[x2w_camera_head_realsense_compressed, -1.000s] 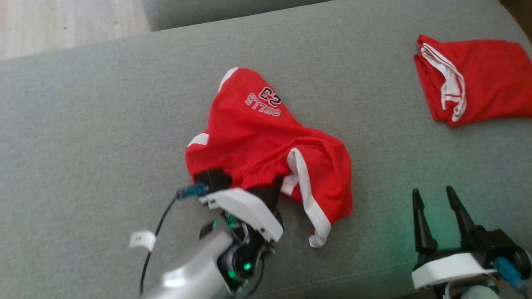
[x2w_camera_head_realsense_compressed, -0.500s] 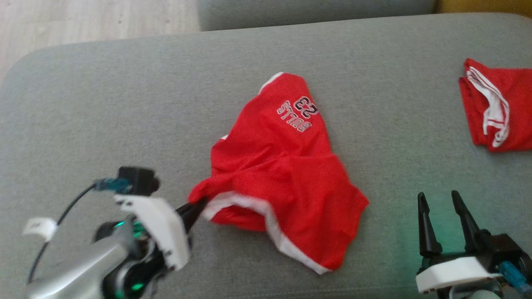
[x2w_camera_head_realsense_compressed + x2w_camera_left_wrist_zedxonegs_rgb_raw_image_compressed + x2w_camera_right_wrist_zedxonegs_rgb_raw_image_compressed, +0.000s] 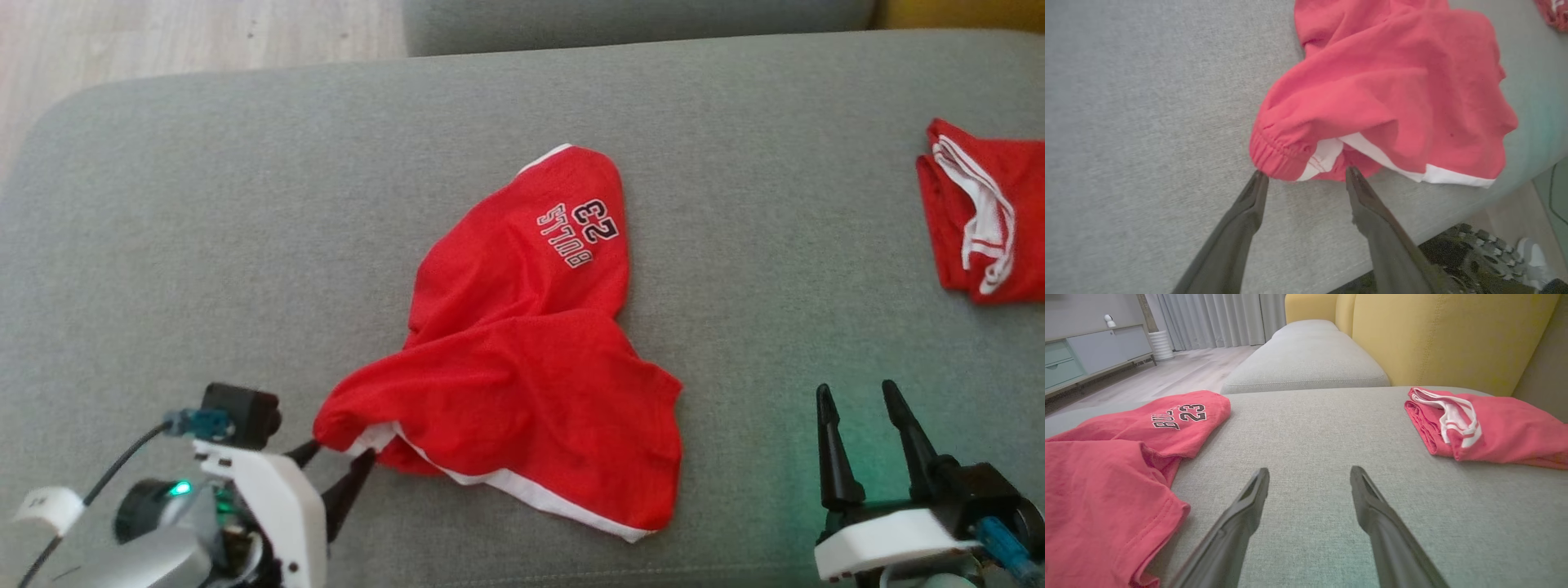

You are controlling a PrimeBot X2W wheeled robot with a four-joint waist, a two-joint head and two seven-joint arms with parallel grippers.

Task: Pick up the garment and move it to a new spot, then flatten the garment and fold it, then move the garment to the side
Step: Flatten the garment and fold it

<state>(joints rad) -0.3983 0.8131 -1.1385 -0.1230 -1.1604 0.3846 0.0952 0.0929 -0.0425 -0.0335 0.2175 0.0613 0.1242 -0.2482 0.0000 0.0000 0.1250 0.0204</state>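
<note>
Printed on red garment: "BULLS" with "23". Upside down in head view. Partly creased in right wrist view, legible as "BUL" and "23".

Shorts: mid sofa seat.
Folded garment: far right of shorts.
Left gripper: at shorts' near-left corner.

We make it two red garments out there: one crumpled garment with the number print, one folded garment with white stripes. Two hands in play, our left hand and our right hand, and each shows two dark fingers. Grey seat cushions, two: the near cushion and the far cushion. One yellow backrest behind.
</note>
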